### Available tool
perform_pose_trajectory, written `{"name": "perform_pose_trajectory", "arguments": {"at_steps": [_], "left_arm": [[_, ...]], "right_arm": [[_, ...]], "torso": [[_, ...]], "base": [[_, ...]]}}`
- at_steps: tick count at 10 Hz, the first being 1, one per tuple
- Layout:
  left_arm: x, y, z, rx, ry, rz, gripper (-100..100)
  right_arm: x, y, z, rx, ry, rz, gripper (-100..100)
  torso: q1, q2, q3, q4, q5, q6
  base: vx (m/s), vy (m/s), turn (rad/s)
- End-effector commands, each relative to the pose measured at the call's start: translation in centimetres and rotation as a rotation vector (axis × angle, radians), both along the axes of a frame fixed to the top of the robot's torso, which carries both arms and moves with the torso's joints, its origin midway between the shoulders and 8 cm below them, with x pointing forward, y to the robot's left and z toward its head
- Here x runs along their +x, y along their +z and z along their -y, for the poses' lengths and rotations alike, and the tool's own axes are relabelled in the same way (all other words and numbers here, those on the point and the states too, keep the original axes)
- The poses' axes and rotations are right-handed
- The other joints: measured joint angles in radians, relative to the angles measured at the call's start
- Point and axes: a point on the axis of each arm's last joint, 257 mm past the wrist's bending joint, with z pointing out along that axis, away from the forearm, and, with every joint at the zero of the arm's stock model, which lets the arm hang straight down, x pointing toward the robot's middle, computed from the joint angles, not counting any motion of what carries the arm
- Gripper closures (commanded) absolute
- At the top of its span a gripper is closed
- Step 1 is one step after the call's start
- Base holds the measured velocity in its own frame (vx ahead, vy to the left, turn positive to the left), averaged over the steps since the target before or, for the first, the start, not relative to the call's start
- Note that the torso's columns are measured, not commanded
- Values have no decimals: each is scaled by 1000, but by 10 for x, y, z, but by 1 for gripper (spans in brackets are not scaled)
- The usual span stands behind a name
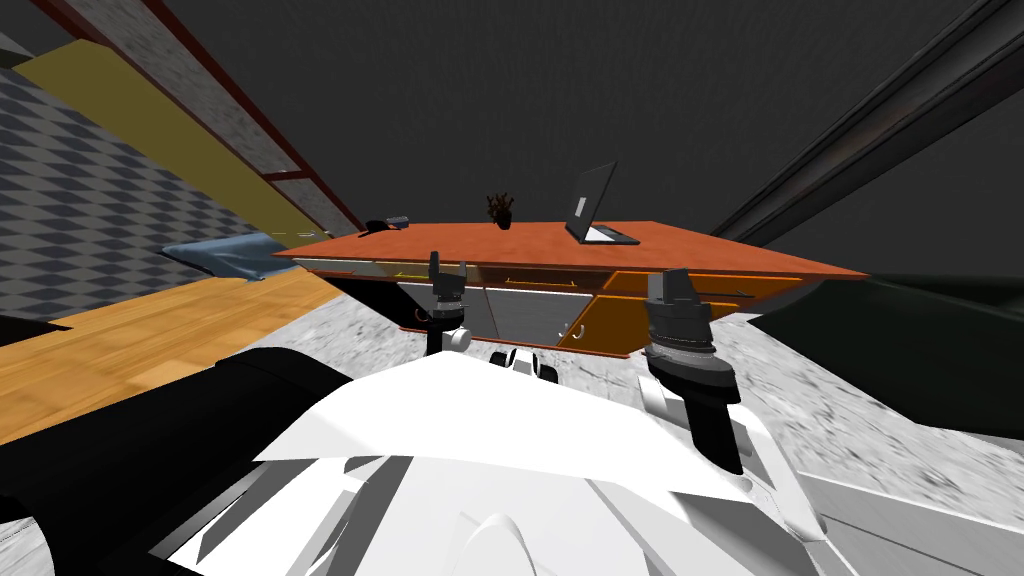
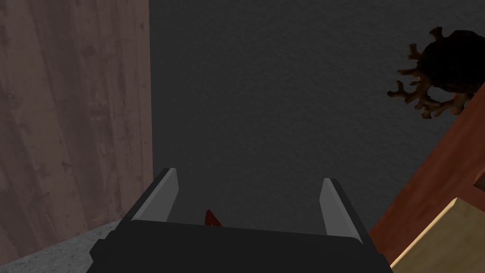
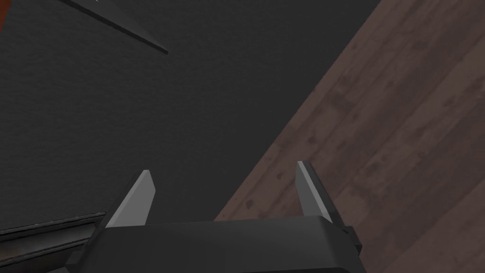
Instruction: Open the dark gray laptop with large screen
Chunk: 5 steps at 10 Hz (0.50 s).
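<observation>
Already the dark laptop (image 1: 592,205) stands lid-up on the far part of the orange table (image 1: 700,250), with a small dark plant (image 1: 501,211) near the laptop's left. The left gripper (image 1: 447,266) and right gripper (image 1: 676,283) hang well short of the laptop, fingers spread and empty. I judge a long reach could clip the table's near edge, and a push on the raised lid could slide the laptop backward off it.
</observation>
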Motion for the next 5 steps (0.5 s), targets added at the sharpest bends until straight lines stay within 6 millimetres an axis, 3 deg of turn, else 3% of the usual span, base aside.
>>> {"name": "perform_pose_trajectory", "arguments": {"at_steps": [1,5], "left_arm": [[0,0,0,0,0,0,0],[0,0,0,0,0,0,0]], "right_arm": [[12,-15,8,-181,-78,-29,-100],[24,-31,20,-391,-147,-54,-100]], "torso": [[0,0,0,0,0,0],[-1,0,0,0,0,0]], "base": [[-36,110,-19],[-18,69,-4]]}}
